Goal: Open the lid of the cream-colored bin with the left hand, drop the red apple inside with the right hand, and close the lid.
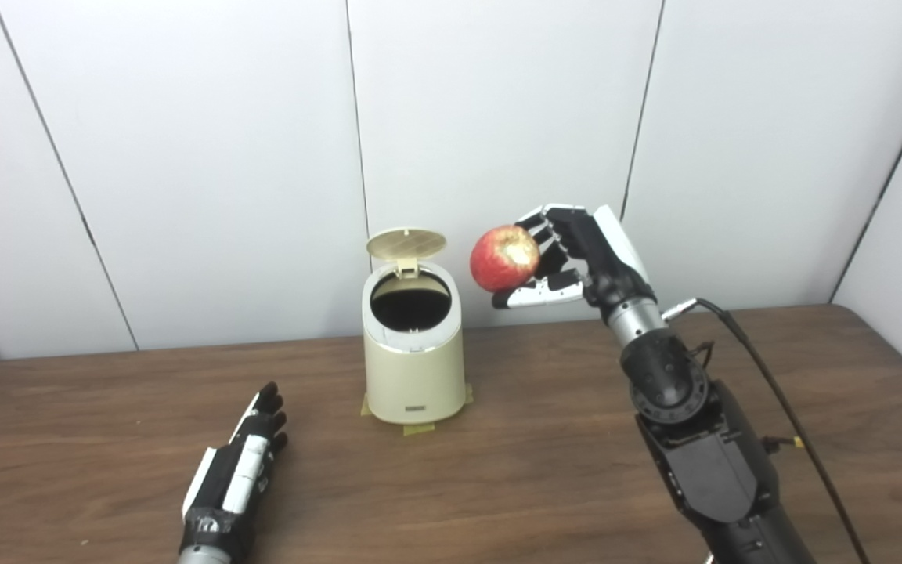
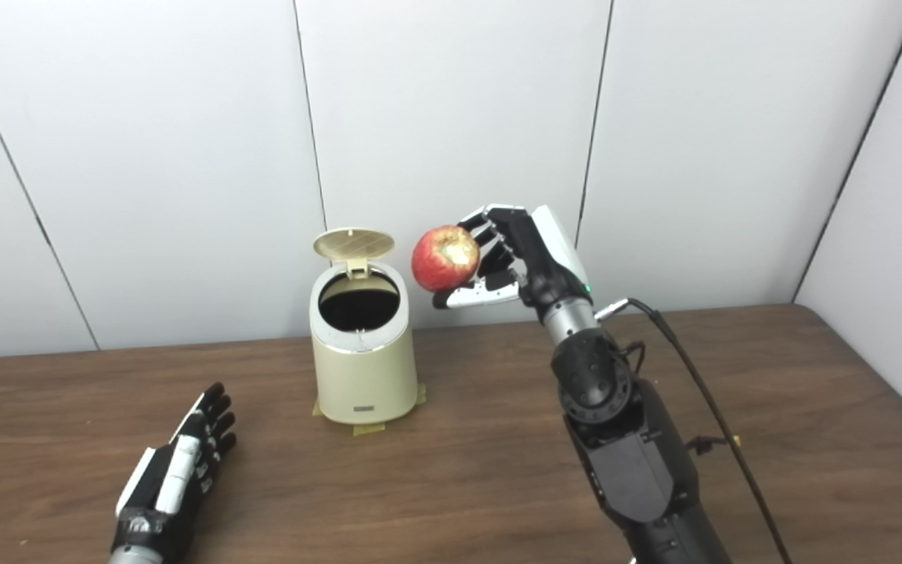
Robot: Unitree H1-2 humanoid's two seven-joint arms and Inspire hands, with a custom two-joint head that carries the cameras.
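Item: right hand (image 1: 576, 262). Raised off the table (image 1: 545, 470), fingers curled around the red apple (image 1: 504, 258), thumb underneath as a shelf. The fruit sits at my fingertips rather than deep in the palm.

Item: red apple. Held in the air, up and to the right of the bin's mouth, not yet over it. Skin red with paler streaks; a pale patch faces the cameras, possibly a bite or the stem hollow, I cannot tell which.

Item: cream-colored bin (image 1: 413, 368). Stands left of and below my right hand, upright, taped down at its base with yellow tape (image 1: 418, 428). Lid (image 1: 406, 244) tipped up on its rear hinge; dark opening (image 1: 410, 301) exposed.

Item: left hand (image 1: 243, 462). Hovers above the table, fingers straight and together, holding nothing, well apart from the bin.

Step in hand, as I judge it: carry the apple leftward until it hangs squarely above the opening, clear of the raised lid, then lower before loosening the fingers, so it drops straight and does not strike the rim.
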